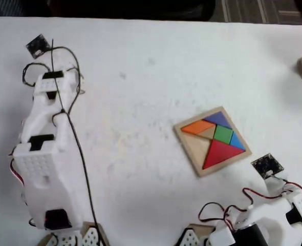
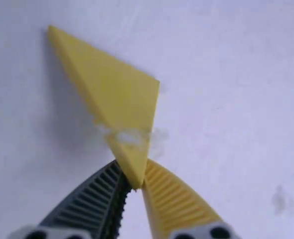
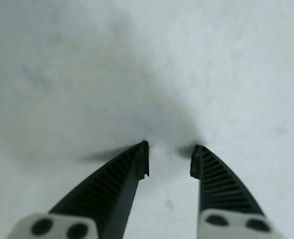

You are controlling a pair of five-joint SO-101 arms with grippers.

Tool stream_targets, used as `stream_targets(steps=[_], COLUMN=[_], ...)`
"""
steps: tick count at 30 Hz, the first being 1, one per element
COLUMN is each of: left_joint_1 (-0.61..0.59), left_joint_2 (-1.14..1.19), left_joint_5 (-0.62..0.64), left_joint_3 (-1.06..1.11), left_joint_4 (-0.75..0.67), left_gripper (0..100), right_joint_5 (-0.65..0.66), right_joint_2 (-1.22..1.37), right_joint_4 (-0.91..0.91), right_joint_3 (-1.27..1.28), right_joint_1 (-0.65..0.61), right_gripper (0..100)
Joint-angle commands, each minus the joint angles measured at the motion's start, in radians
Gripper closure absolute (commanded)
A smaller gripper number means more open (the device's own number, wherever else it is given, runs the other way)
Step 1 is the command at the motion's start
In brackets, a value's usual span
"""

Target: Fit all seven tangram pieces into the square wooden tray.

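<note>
My left pincer (image 2: 134, 186) grips the yellow triangle (image 2: 114, 97) by one corner tip only — it may pivot or drop short of the tray (image 1: 196, 147); right pincer (image 3: 169, 159) stands open.

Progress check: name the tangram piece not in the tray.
The yellow triangle, pinched at its tip by the left gripper; the other coloured pieces lie in the tray.

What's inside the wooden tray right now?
Five pieces: orange, purple, green, blue, red. The rest of the tray shows bare wood. Its floor under them is covered.
</note>
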Motion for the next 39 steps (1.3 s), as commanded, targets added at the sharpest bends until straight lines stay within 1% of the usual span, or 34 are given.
stream_targets(steps=[1, 3, 5, 12, 15, 17, 19, 22, 30, 35, 37, 39], left_joint_1=[-0.013, -0.013, -0.015, -0.068, -0.09, -0.101, -0.107, -0.105, -0.105, -0.108, -0.111, -0.111], left_joint_2=[-0.005, -0.007, -0.007, -0.008, -0.008, -0.008, -0.007, -0.005, 0.001, 0.071, 0.104, 0.139], left_joint_5=[0.041, 0.072, 0.101, 0.189, 0.273, 0.338, 0.37, 0.368, 0.376, 0.377, 0.377, 0.368], left_joint_3=[-0.034, -0.009, -0.003, -0.005, -0.005, -0.003, 0.003, 0.003, 0.002, -0.074, -0.126, -0.183], left_joint_4=[-0.023, -0.026, -0.025, -0.031, -0.034, -0.069, -0.11, -0.133, -0.204, -0.183, -0.155, -0.14], left_gripper=[84, 75, 70, 69, 69, 69, 69, 69, 69, 70, 75, 84], right_joint_5=[0.015, 0.015, 0.015, 0.017, 0.017, 0.02, 0.068, 0.13, 0.242, 0.278, 0.292, 0.321], right_joint_2=[0.016, 0.016, 0.018, 0.021, 0.021, 0.021, 0.021, 0.021, 0.012, 0.012, 0.012, 0.015], right_joint_4=[0.012, 0.012, 0.012, 0.012, 0.012, 0.012, 0.012, 0.012, 0.012, 0.012, 0.012, 0.012], right_joint_3=[0.035, 0.035, 0.035, 0.037, 0.037, 0.037, 0.037, 0.058, 0.071, 0.069, 0.069, 0.069], right_joint_1=[0.007, 0.007, 0.007, 0.007, 0.007, 0.007, 0.015, 0.024, 0.093, 0.107, 0.107, 0.111], right_gripper=[83.9, 83.9, 83.9, 83.9, 83.9, 83.9, 83.9, 83.9, 83.9, 84.0, 84.0, 84.0])
